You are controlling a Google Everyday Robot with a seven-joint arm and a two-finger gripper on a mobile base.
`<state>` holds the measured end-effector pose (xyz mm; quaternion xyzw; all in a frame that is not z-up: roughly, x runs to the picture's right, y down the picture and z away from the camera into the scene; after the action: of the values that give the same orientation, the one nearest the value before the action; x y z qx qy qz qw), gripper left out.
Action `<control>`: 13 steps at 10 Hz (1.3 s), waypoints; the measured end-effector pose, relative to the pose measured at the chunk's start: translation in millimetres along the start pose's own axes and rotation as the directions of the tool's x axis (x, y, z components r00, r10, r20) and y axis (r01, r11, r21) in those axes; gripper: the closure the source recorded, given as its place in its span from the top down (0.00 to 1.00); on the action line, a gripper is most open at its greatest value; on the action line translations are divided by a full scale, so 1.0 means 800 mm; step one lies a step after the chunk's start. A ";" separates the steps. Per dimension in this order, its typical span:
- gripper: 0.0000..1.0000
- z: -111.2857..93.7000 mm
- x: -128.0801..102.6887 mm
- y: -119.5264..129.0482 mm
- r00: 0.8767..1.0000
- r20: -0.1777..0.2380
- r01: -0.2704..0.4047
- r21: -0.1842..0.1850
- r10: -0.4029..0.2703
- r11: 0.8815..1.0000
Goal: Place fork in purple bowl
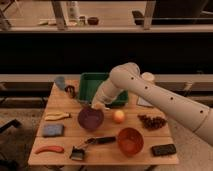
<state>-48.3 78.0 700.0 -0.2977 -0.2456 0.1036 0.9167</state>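
Observation:
The purple bowl (90,120) sits on the wooden table (65,157), left of centre. My gripper (97,106) hangs at the end of the white arm, just over the bowl's far rim, in front of the green tray (88,89). A thin pale sliver, the fork (84,103), sticks out to the right of the gripper above the bowl's far rim. The gripper looks shut on it.
An orange bowl (130,141) stands front right, with a peach-coloured fruit (119,116) and grapes (151,121) nearby. A black-handled brush (92,142), red pepper (48,149), blue sponge (52,130), banana (57,116), blue cup (60,82) and black device (164,149) lie around.

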 end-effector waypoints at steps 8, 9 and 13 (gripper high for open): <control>0.01 0.040 0.006 0.006 0.996 -0.079 0.045 -0.071 -0.051 0.996; 0.01 0.048 0.007 0.007 0.993 -0.097 0.051 -0.094 -0.060 0.994; 0.01 0.071 0.021 0.016 0.988 -0.134 0.056 -0.154 -0.077 0.986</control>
<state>-63.4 122.0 738.3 -0.3639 -0.1977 0.0328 0.9096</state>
